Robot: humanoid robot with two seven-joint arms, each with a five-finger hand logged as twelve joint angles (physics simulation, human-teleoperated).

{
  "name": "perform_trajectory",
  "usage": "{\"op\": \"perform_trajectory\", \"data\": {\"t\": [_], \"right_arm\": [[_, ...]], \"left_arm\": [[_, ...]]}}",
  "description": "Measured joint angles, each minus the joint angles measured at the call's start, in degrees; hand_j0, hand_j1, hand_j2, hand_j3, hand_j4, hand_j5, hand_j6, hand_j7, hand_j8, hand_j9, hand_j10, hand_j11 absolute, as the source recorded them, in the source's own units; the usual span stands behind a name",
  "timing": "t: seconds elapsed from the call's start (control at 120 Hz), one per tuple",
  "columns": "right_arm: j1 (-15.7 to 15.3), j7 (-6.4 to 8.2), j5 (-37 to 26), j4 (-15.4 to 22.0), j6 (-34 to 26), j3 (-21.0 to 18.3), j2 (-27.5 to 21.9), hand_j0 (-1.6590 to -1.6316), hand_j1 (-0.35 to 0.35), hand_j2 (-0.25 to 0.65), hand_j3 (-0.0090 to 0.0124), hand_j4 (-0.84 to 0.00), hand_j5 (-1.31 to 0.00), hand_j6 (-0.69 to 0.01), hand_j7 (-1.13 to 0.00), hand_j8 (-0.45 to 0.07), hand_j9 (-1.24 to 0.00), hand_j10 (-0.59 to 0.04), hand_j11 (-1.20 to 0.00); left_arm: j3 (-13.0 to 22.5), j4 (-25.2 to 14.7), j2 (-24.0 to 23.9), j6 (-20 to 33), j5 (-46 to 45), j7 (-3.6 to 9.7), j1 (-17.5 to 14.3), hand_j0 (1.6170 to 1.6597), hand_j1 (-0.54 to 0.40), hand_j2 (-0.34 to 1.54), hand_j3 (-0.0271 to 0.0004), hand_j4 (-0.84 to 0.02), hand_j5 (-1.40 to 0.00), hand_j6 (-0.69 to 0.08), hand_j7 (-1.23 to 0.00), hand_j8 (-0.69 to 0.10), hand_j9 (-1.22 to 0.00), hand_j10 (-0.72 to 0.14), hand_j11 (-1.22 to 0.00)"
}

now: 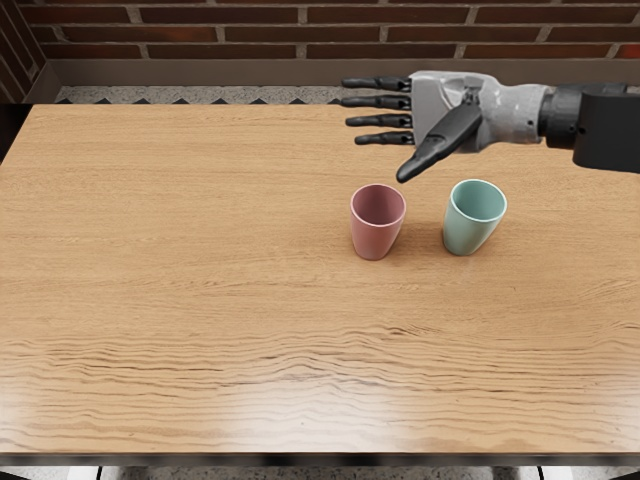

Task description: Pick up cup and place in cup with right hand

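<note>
Pink cup (376,236): upright on the counter (200,260), right of the centre of the view, mouth up, walls tapering to a narrower base. Teal cup (466,232): also upright, mouth up, same tapered form, just beside the pink one on its right. The two are apart; a strip of wood grain shows between them. Neither sits inside the other. Each is the other's closest neighbour, so the pink cup borders the teal one's left side and the teal cup borders the pink one's right.

Right robot hand (447,115): beyond both cups, toward the far edge of the counter, touching neither. Open, holding nothing; four dark fingers extend leftward, spread with gaps between. The thumb slants down-left in the view, its tip near the far side of the pink cup's rim. Height over the wood: cannot tell from this angle. Palm shell is light grey. The black forearm (610,130) enters from the right edge and covers part of the counter's far right portion, behind the teal cup as seen here.

Surroundings: counter is light wood, grain running crosswise, with glare along the near part and a dark near edge. Past its far edge, a strip of speckled floor (240,95), then a grey-brown baseboard (200,73) below a red brick wall (260,32).
</note>
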Motion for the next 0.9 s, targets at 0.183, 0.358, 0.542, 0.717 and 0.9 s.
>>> {"op": "perform_trajectory", "data": {"t": [0.183, 0.358, 0.542, 0.717, 0.9], "right_arm": [[-0.02, -0.61, -0.76, -0.28, 0.63, 0.69, 1.29, -1.6581, -0.312, -0.006, 0.0000, -0.030, -0.04, -0.029, -0.04, -0.030, -0.04, -0.030, -0.04], [0.72, -0.83, -23.64, 0.21, 0.66, 2.98, 3.38, -1.6581, -0.312, -0.006, 0.0000, -0.031, -0.04, -0.030, -0.04, -0.031, -0.04, -0.031, -0.04], [1.37, -1.08, -41.55, 3.35, -5.47, 2.44, 6.24, -1.6581, -0.309, -0.006, 0.0000, -0.034, -0.04, -0.034, -0.04, -0.034, -0.04, -0.034, -0.04], [1.50, -1.24, -51.04, 5.34, -12.42, -2.68, 8.38, -1.6581, -0.306, -0.007, 0.0000, -0.037, -0.05, -0.038, -0.05, -0.037, -0.05, -0.037, -0.05], [1.51, -1.32, -55.68, 4.50, -18.94, -8.61, 10.79, -1.6581, -0.304, -0.007, 0.0000, -0.040, -0.05, -0.041, -0.05, -0.040, -0.05, -0.040, -0.05]], "left_arm": [[0.00, 0.00, 0.00, 0.00, 0.00, -0.01, 0.00, 1.6581, 0.349, 0.00, -0.0001, 0.000, 0.00, 0.000, 0.00, 0.000, 0.00, 0.000, 0.00], [0.00, 0.00, 0.00, 0.00, 0.00, 0.00, 0.00, 1.6581, 0.349, 0.00, -0.0001, 0.000, 0.00, 0.000, 0.00, 0.000, 0.00, 0.000, 0.00], [0.00, 0.00, 0.00, 0.00, 0.00, 0.00, 0.00, 1.6581, 0.349, 0.00, 0.0000, 0.000, 0.00, 0.000, 0.00, 0.000, 0.00, 0.000, 0.00], [0.00, 0.00, 0.00, 0.00, 0.00, 0.00, 0.00, 1.6581, 0.349, 0.00, 0.0000, 0.000, 0.00, 0.000, 0.00, 0.000, 0.00, 0.000, 0.00], [0.00, 0.00, 0.00, 0.00, 0.00, 0.00, 0.00, 1.6581, 0.349, 0.00, 0.0000, 0.000, 0.00, 0.000, 0.00, 0.000, 0.00, 0.000, 0.00]]}}
